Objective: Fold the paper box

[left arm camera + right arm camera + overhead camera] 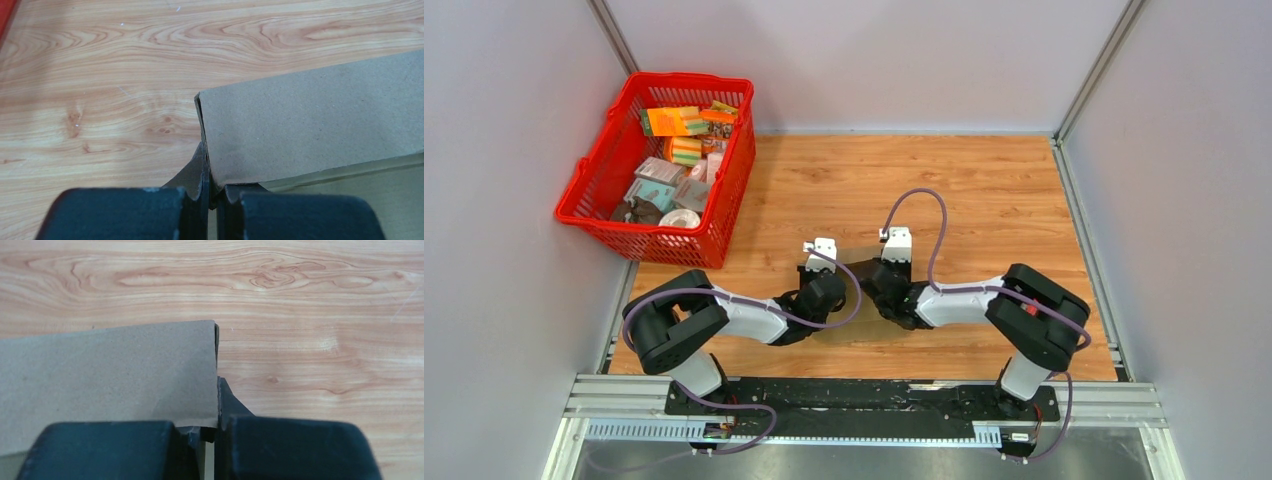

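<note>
A brown paper box lies flat on the wooden table between my two grippers; in the top view only a small part of it (856,262) shows. In the left wrist view a raised brown panel (310,115) fills the right side, and my left gripper (214,180) is shut on its left edge. In the right wrist view the panel (110,372) fills the left side, and my right gripper (216,415) is shut on its right edge. In the top view the left gripper (832,292) and right gripper (880,286) stand close together, both pointing to the back of the table.
A red basket (669,243) with several packets and sponges stands at the back left of the table. Grey walls close in the table on three sides. Bare wood (984,190) lies behind and right of the grippers.
</note>
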Action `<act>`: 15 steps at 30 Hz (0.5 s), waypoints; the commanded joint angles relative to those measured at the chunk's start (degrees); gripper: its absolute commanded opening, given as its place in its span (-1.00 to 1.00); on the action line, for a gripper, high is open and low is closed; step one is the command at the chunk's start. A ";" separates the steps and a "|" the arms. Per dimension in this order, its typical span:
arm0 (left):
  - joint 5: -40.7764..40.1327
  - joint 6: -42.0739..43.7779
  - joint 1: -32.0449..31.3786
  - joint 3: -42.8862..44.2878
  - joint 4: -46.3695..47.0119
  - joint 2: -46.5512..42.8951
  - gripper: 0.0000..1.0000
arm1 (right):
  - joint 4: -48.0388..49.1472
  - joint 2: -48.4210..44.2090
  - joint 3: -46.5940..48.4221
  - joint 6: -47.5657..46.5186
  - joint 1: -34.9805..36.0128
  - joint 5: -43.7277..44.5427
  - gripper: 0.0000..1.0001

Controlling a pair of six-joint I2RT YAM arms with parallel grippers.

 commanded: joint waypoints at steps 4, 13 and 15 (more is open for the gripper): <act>2.83 -0.45 -1.13 -0.17 3.84 -1.36 -1.00 | -13.61 6.77 7.27 16.17 1.74 6.57 -1.00; 1.86 -0.89 -1.13 -0.26 3.76 -1.27 -1.00 | -10.60 -11.84 -4.41 1.49 1.21 -9.24 0.25; 2.03 -0.72 -1.13 -0.08 3.76 -1.27 -1.00 | -15.34 -17.36 -6.43 0.43 1.03 -12.15 0.49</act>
